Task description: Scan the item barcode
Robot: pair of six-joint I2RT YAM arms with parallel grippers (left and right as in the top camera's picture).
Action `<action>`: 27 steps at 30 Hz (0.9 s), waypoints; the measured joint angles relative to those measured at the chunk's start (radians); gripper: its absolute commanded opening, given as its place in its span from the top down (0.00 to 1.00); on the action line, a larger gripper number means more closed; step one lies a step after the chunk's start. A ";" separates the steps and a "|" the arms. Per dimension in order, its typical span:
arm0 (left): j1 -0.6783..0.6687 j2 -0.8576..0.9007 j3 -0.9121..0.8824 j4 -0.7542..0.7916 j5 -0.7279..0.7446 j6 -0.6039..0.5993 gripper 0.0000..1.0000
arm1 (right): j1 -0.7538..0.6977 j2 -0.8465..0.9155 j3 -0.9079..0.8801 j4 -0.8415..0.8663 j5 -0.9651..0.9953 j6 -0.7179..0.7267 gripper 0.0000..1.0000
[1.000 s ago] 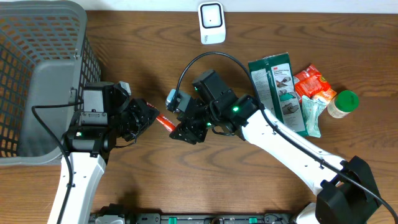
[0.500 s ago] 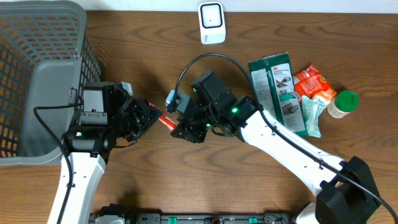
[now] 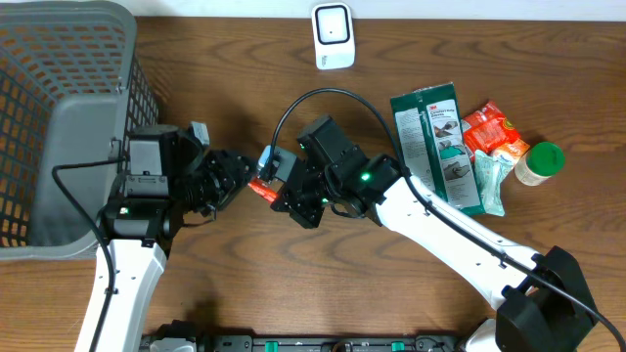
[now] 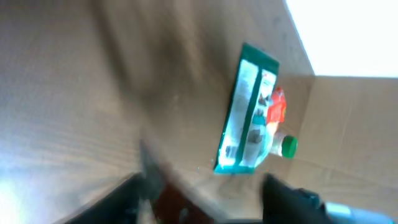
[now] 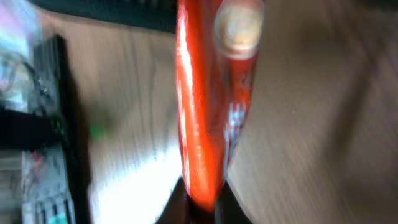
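The item is a flat red packet (image 3: 260, 188), held well above the table between my two grippers. My right gripper (image 3: 281, 192) is shut on its right end. In the right wrist view the red packet (image 5: 208, 106) runs upward from the pinched right gripper (image 5: 202, 210). My left gripper (image 3: 235, 176) stands open at the packet's left end, its fingers spread to either side. The blurred left wrist view shows the left gripper (image 4: 208, 202) with wide-set jaws and a dark red edge of the packet (image 4: 180, 205) low between them.
A white scanner (image 3: 333, 36) stands at the back edge of the table. At the far left is a grey basket (image 3: 59, 117). A green pack (image 3: 435, 142), an orange pouch (image 3: 494, 132) and a green-capped bottle (image 3: 540, 161) lie on the right.
My left gripper has opened and let go of the red packet. My right gripper has closed on the packet's other end.
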 measured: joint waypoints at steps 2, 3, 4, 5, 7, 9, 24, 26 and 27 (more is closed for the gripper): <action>0.002 0.002 -0.002 0.067 0.003 0.011 0.26 | -0.024 -0.001 0.000 -0.019 -0.053 0.006 0.99; 0.001 0.002 -0.001 0.096 0.004 0.018 0.26 | -0.042 0.000 -0.001 -0.038 -0.097 0.008 0.99; 0.000 0.002 -0.001 0.117 0.005 0.029 0.26 | -0.053 0.000 -0.001 -0.047 -0.122 0.009 0.99; 0.000 0.002 -0.001 0.131 0.005 0.036 0.26 | -0.075 0.000 -0.001 -0.065 -0.175 0.010 0.99; 0.000 0.002 -0.001 0.161 0.003 0.060 0.26 | -0.124 0.000 -0.001 -0.100 -0.276 0.013 0.99; 0.000 0.002 -0.001 0.170 -0.006 0.074 0.26 | -0.184 0.000 -0.001 -0.154 -0.383 0.008 0.99; 0.000 0.002 -0.001 0.121 -0.187 0.129 0.55 | -0.368 0.000 -0.002 -0.438 -0.933 -0.226 0.99; 0.000 0.002 -0.001 0.113 -0.193 0.136 0.55 | -0.368 0.000 -0.002 -0.456 -0.953 -0.237 0.99; 0.000 0.002 -0.001 0.110 -0.195 0.141 0.55 | -0.368 0.000 -0.002 -0.471 -0.962 -0.241 0.99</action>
